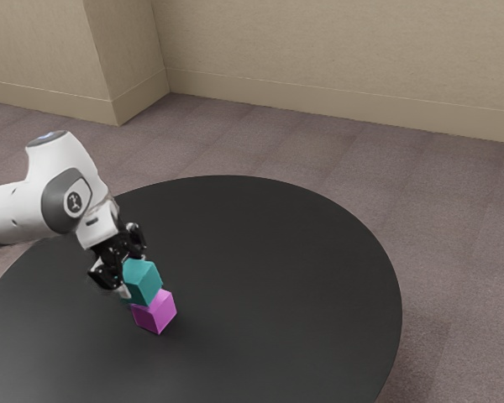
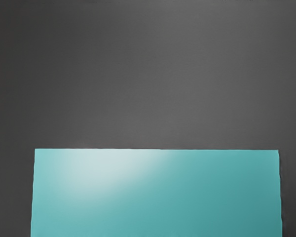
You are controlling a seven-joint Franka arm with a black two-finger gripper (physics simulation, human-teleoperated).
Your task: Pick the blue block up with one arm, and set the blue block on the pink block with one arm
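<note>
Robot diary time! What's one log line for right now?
stage: stacking | blue block: on top of pink block | gripper: at blue block | table: black, round

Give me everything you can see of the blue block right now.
The blue block is a small teal-blue cube, plain and matte, with sharp edges and no markings. It sits on top of the pink block, shifted a little toward the exterior view's left, so the stack is not flush. The gripper is close against its side there; I cannot tell whether it grips. In the wrist view one flat face, with a pale sheen, lies just under the hand, above the black table.
</note>
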